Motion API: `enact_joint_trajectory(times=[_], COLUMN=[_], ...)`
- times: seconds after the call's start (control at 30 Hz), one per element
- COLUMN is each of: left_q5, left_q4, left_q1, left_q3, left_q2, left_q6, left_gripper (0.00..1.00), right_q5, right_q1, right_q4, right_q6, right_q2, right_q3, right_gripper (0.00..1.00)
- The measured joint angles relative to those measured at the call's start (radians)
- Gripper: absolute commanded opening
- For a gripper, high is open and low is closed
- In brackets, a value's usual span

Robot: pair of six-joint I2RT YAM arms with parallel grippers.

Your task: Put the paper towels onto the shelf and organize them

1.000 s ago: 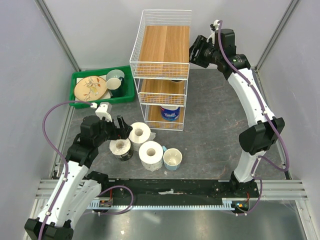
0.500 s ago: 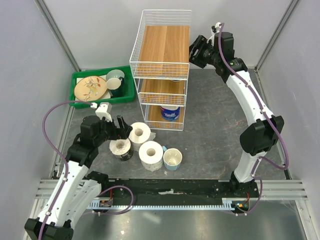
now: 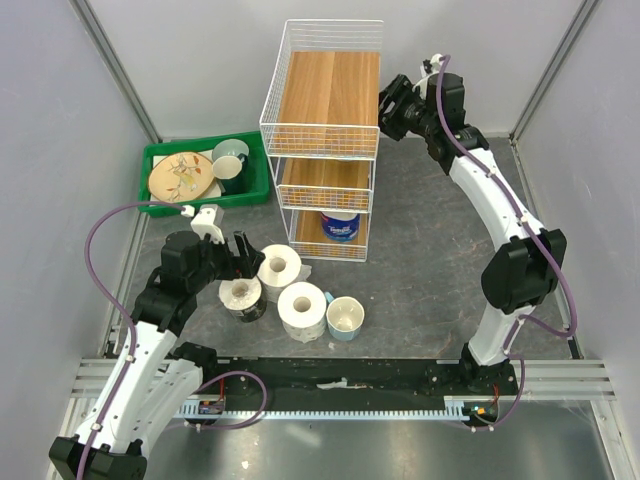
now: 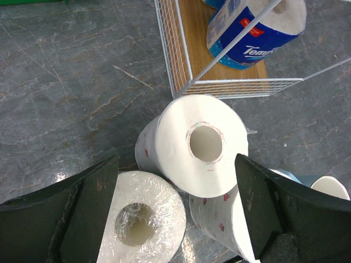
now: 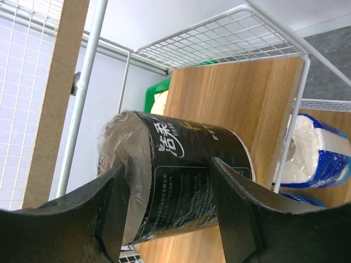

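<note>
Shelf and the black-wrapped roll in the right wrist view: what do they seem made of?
Tall white wire shelf: thin wire with a smooth white coat, likely metal; its boards show light brown wood grain, perhaps laminate. Black-wrapped paper roll: glossy, wrinkled film, likely plastic, over paper.

Three paper rolls (image 3: 279,265) (image 3: 240,297) (image 3: 302,310) are standing near left on the table (image 3: 420,250). One black-wrapped roll (image 5: 175,164) is showing at the right edge of the one three-tier shelf (image 3: 325,90). Seemingly two blue-wrapped ones (image 4: 258,27) (image 5: 315,153) are standing on its bottom tier. One green tray (image 3: 160,155), one plate (image 3: 181,176) and two cups (image 3: 229,155) (image 3: 345,317) are sitting around.
</note>
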Motion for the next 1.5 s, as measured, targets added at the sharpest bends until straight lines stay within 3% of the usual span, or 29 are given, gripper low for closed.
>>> enact_joint_trajectory(times=[0.33, 0.83, 1.03, 1.17, 1.3, 1.5], left_q5=[-0.001, -0.001, -0.001, -0.003, -0.003, -0.005], left_q4=[0.0, 0.0, 0.0, 0.0, 0.0, 0.0], left_q1=[0.0, 0.0, 0.0, 0.0, 0.0, 0.0], left_q3=[0.0, 0.0, 0.0, 0.0, 0.0, 0.0], left_q2=[0.0, 0.0, 0.0, 0.0, 0.0, -0.001], left_q6=[0.0, 0.0, 0.0, 0.0, 0.0, -0.001], left_gripper=[0.94, 0.94, 0.94, 0.94, 0.94, 0.93], right_q5=[-0.002, -0.027, 0.021, 0.094, 0.158, 0.188], right_q1=[-0.018, -0.139, -0.15, -0.125, -0.062, 0.058], right_q4=[0.054, 0.124, 0.019, -0.111, -0.237, -0.407], right_q6=[0.051, 0.08, 0.002, -0.072, -0.126, -0.158], right_q2=[-0.037, -0.233, -0.441, -0.675, -0.879, -1.03], right_q3=[-0.065, -0.27, -0.449, -0.583, -0.654, -0.731], right_gripper=[0.75, 0.78, 0.8, 0.8, 0.8, 0.8])
